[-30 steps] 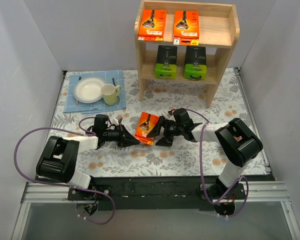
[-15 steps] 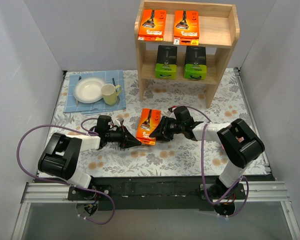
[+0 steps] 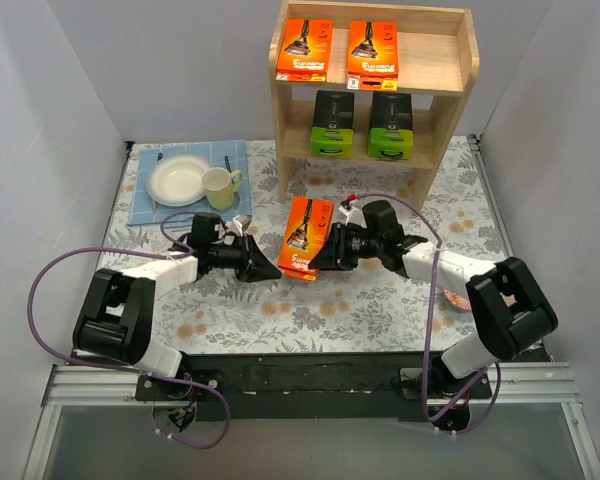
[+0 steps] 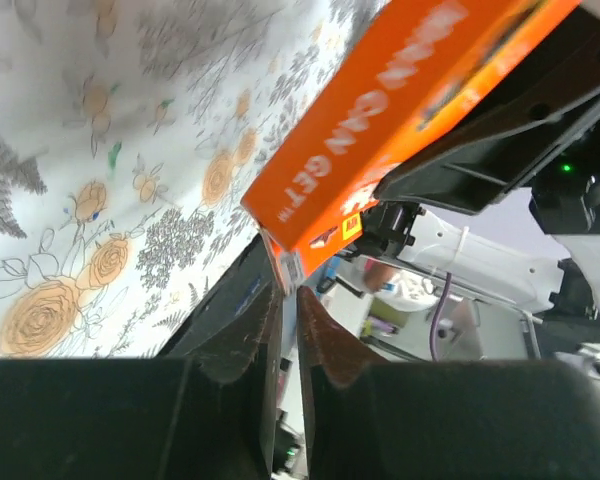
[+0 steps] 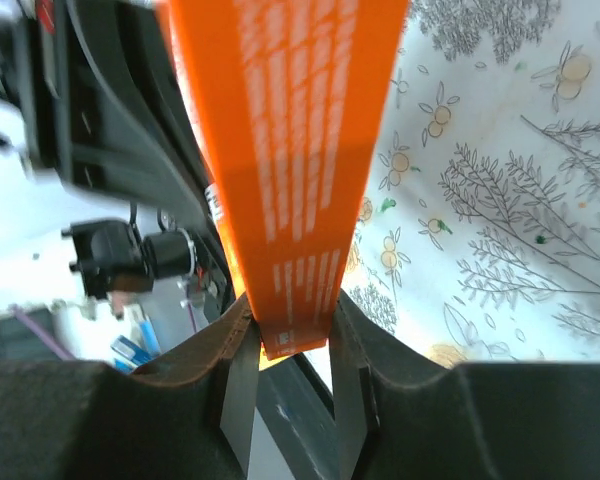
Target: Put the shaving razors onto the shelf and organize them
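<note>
12 o'clock: shelf [image 3: 460, 75], two orange packs [image 3: 302, 50] top tier, two green packs [image 3: 332, 124] below. Centre: fifth pack [image 3: 303, 238] (orange) clamped in right gripper [image 5: 292, 322]; left gripper [image 4: 288, 300] at its 8 o'clock, jaws nearly together.

From my seat the table [image 3: 380, 300] is dressed edge to edge in a pale floral cloth [image 3: 230, 310]. At its far left corner lies a blue placemat [image 3: 145, 212] carrying a white plate [image 3: 178, 181] and a yellowish mug [image 3: 219, 188], with what I take to be cutlery alongside. The wooden shelf [image 3: 430, 50] stands on the far edge, right of the mat.
</note>
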`<state>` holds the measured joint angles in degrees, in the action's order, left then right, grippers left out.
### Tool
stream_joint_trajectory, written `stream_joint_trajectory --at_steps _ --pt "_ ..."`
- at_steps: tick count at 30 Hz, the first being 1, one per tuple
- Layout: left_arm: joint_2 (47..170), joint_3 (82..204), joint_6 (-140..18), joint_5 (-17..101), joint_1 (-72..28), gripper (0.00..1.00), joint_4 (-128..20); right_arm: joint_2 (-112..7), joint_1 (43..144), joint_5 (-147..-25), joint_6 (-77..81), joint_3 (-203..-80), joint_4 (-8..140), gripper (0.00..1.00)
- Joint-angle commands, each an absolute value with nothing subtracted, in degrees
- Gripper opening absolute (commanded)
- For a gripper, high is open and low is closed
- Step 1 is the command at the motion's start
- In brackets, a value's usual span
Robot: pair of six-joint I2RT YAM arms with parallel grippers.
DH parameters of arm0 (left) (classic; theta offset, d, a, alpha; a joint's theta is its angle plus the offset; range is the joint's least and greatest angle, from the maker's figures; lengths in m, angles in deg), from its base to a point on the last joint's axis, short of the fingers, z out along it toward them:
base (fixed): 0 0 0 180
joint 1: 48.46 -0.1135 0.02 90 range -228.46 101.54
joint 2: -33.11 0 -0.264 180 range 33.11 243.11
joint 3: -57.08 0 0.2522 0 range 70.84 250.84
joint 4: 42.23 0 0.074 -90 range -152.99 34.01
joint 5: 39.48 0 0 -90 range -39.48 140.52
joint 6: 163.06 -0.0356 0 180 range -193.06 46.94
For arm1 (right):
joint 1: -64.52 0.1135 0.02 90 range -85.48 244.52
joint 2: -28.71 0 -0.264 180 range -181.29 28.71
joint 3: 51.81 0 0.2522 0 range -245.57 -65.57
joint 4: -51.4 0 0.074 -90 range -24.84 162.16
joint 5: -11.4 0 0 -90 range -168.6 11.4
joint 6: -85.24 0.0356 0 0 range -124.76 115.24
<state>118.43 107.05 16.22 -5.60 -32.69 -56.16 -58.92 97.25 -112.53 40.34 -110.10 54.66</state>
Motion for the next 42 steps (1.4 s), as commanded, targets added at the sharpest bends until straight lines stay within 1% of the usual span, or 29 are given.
stream_joint_trajectory --at_steps 1,4,5,6,7,9,12,13,14,16,17,18,20,22,23,27,29,33,37,42 --pt "112.66 116.27 -2.52 -10.46 -37.73 0.10 -68.99 -53.56 92.57 -121.74 24.71 -116.62 68.46 0.01" --pt "111.08 123.64 -12.28 -10.91 -37.91 0.10 -74.27 -51.19 89.40 -128.94 16.18 -122.85 80.16 0.01" --pt "110.99 125.23 -13.72 -11.18 -37.91 0.10 -74.62 -50.66 88.69 -131.22 11.38 -124.87 83.32 0.01" --pt "111.16 128.72 -15.56 -11.62 -37.91 0.09 -75.58 -49.70 87.99 -132.46 9.33 -126.72 90.32 0.01" --pt "111.77 130.41 -17.67 -12.14 -37.91 0.09 -75.59 -49.43 86.42 -133.69 6.96 -130.48 93.26 0.01" --pt "112.65 135.49 -19.61 -13.02 -37.74 0.08 -75.42 -48.72 84.92 -136.51 2.39 -133.84 101.50 0.01" --pt "115.37 141.57 -21.90 -13.03 -36.25 0.05 -74.98 -49.24 79.82 -141.60 1.49 -140.78 106.63 0.01" --pt "116.08 146.03 -22.69 -12.68 -35.81 0.05 -75.15 -49.77 77.11 -142.92 1.14 -142.89 110.21 0.01" --pt "117.82 148.16 -24.18 -12.24 -35.19 0.03 -75.24 -50.38 75.69 -145.63 0.96 -147.61 111.55 0.01" --pt "119.41 154.38 -25.94 -10.40 -33.26 0.02 -75.86 -52.84 71.66 -148.54 0.52 -152.47 115.59 0.01" --pt "120.82 156.25 -26.64 -9.43 -32.56 0.00 -76.20 -53.81 70.24 -151.52 0.69 -157.71 116.74 0.01" --pt "121.61 158.27 -28.30 -7.94 -31.16 0.00 -76.73 -55.47 69.01 -152.50 1.04 -159.94 117.45 0.01" --pt "122.93 163.61 -30.68 -6.79 -29.48 0.00 -77.96 -56.45 65.06 -153.65 2.97 -165.12 116.59 0.01" --pt "125.13 167.15 -33.67 -4.78 -26.58 0.00 -79.98 -56.63 60.32 -154.35 5.86 -167.16 113.78 0.01" --pt "125.92 170.74 -34.38 -4.24 -25.62 0.00 -80.51 -56.89 59.34 -155.32 8.40 -168.04 111.24 0.01" --pt "128.65 177.17 -37.90 -0.82 -18.60 0.00 -79.83 -61.45 56.17 -156.90 13.25 -175.50 105.97 0.01" --pt "129.70 178.06 -37.99 1.03 -16.22 0.00 -77.37 -62.95 54.94 -158.13 15.97 -176.48 102.88 0.01" --pt "130.67 176.23 -35.71 5.07 -10.86 0.00 -67.28 -66.03 53.62 -159.02 21.77 -177.98 97.69 0.01" --pt "132.95 176.40 -36.05 8.85 -6.98 0.00 -63.91 -66.82 51.78 -159.63 25.47 -178.24 93.03 0.01" --pt "136.81 175.96 -38.87 14.21 -3.29 0.00 -58.12 -68.49 48.44 -160.25 27.93 -178.95 90.92 0.01"
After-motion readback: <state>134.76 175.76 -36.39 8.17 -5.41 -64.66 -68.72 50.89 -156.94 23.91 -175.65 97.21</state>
